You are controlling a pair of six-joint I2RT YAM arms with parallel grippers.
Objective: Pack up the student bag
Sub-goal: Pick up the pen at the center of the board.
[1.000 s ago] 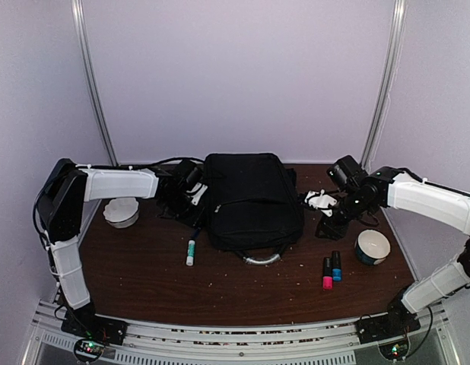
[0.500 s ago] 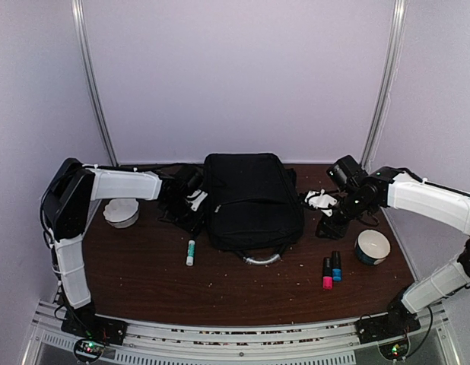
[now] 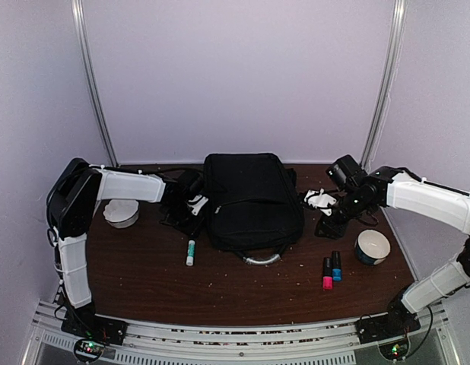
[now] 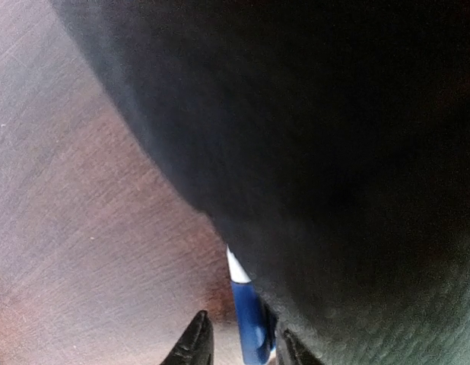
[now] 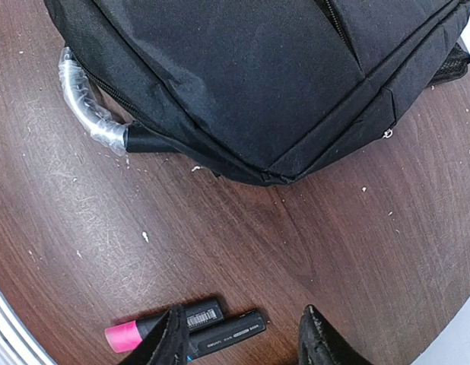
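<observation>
The student bag (image 3: 250,199) is a large black backpack lying flat mid-table, its grey loop handle (image 3: 261,259) toward me. My left gripper (image 3: 191,211) is low at the bag's left side. In the left wrist view it (image 4: 244,348) holds a blue pen (image 4: 250,323) with a white tip that points at the bag's edge (image 4: 334,152). My right gripper (image 3: 326,226) hovers open and empty off the bag's right side. In the right wrist view it (image 5: 242,338) is above a pink marker (image 5: 163,325) and a blue-capped marker (image 5: 227,333).
A green-and-white marker (image 3: 191,252) lies left of the handle. The pink and blue markers (image 3: 331,271) lie front right. A white bowl (image 3: 121,213) stands at left, a teal-rimmed bowl (image 3: 372,246) at right. The white piece beside the bag's right side is part of my right gripper.
My left gripper has slid in closer against the bag's left side with the pen, whose blue body no longer shows from above. The right arm has not moved.
</observation>
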